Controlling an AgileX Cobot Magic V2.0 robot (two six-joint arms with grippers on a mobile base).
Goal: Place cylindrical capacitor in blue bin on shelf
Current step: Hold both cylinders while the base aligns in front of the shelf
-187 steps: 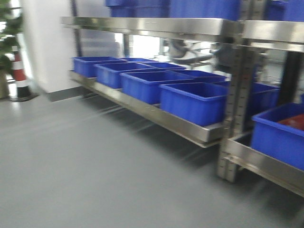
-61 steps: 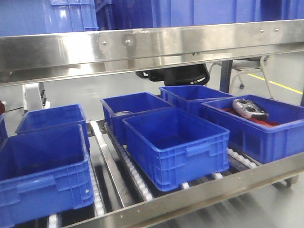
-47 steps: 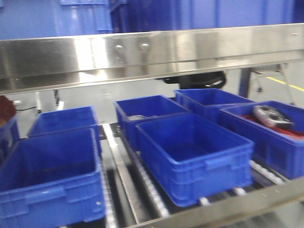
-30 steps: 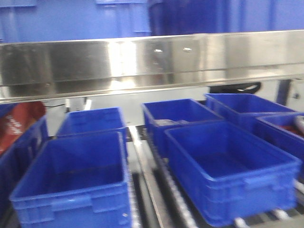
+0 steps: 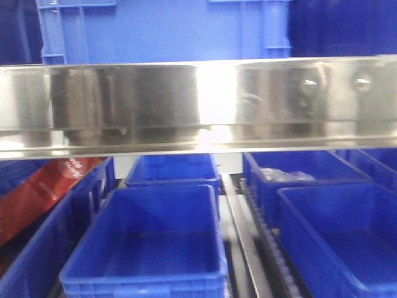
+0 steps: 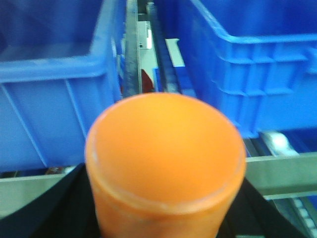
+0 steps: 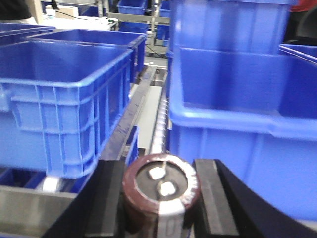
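Note:
In the right wrist view my right gripper is shut on the cylindrical capacitor, a brown can with two white terminals on its end, held between black pads. It sits low in front of the shelf, facing the gap between two blue bins. My left gripper is shut on a fat orange cylinder that fills the left wrist view and hides the fingertips. The shelf's shiny front rail crosses the front view, with a blue bin below it. Neither gripper shows in the front view.
More blue bins stand on the roller tier, one holding a clear bag. A red bag lies in the far-left bin. Large blue crates sit on the upper tier. A lower steel rail runs before the bins.
The front view has closed in on the shelf. The rail now looms larger and lower, the bins have slid right in the picture, and more of the red bag has come into view.

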